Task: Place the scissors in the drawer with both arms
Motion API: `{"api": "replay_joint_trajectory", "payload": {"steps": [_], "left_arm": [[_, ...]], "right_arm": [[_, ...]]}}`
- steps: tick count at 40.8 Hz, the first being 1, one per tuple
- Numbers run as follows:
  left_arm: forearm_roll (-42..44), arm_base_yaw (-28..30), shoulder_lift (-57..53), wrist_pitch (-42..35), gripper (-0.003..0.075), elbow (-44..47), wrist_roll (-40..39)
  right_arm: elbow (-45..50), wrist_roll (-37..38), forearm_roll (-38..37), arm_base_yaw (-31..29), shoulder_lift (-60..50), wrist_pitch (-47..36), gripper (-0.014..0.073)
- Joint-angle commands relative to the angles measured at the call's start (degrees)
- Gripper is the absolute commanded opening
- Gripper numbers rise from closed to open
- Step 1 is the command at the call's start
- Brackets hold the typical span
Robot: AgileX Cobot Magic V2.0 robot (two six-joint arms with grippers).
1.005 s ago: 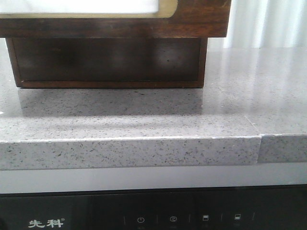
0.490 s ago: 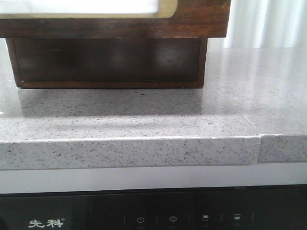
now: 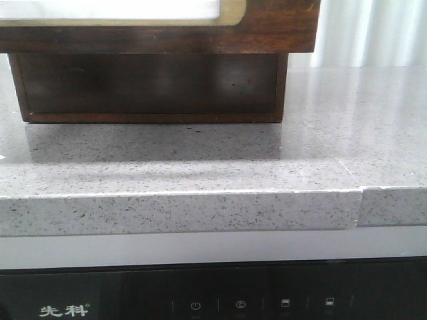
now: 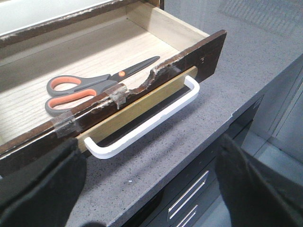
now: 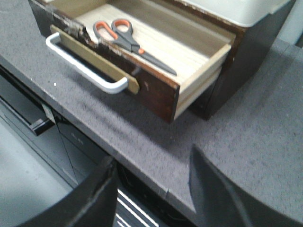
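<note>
The scissors [image 4: 90, 87], with orange-and-grey handles and dark blades, lie flat on the pale floor of the open drawer [image 4: 208, 52]. The right wrist view shows the same scissors [image 5: 125, 38] inside the pulled-out drawer [image 5: 156, 94]. A white bar handle [image 4: 147, 125] runs along the drawer's front. My left gripper [image 4: 147, 189] is open and holds nothing, hanging over the counter edge in front of that handle. My right gripper [image 5: 151, 189] is open and holds nothing, off the drawer's corner near the counter edge. In the front view only the drawer's front [image 3: 280, 27] shows; neither gripper appears there.
The dark wooden cabinet [image 3: 147, 83] stands on a grey speckled counter [image 3: 200, 160], which has a seam at the right. Below the counter edge is a black appliance panel [image 3: 200, 303], and dark cupboard drawers with metal pulls [image 4: 189, 198].
</note>
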Motion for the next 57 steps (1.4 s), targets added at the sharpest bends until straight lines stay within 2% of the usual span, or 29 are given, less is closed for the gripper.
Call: {"api": "replay_joint_trajectory", "payload": {"steps": [1, 12, 15, 27, 31, 33, 57], "left_arm": [[-1.0, -0.3, 0.6, -5.0, 0.0545, -1.9, -0.7], [-1.1, -0.3, 0.6, -5.0, 0.0545, -1.9, -0.7], [-1.1, -0.3, 0.6, -5.0, 0.0509, -1.9, -0.7], [-1.1, -0.3, 0.6, -5.0, 0.0120, -1.9, -0.7], [-1.1, -0.3, 0.6, -5.1, 0.0011, -1.9, -0.7], [-1.1, -0.3, 0.6, -5.1, -0.0020, -1.9, -0.7], [-1.1, -0.2, -0.1, -5.1, -0.0020, -1.3, -0.7]], "right_arm": [[-0.2, 0.0, -0.4, -0.3, -2.1, -2.2, 0.0381], [0.2, 0.1, -0.4, -0.3, -3.4, -0.5, 0.0381], [0.2, 1.3, -0.4, -0.3, -3.4, -0.6, 0.0350], [0.2, 2.6, -0.4, -0.3, -3.4, -1.0, -0.0050], [0.2, 2.6, -0.4, -0.3, -3.4, -1.1, -0.0065], [0.2, 2.6, -0.4, -0.3, -3.4, -1.4, -0.0068], [0.2, 2.6, -0.4, -0.3, -3.4, -1.4, -0.0068]]}}
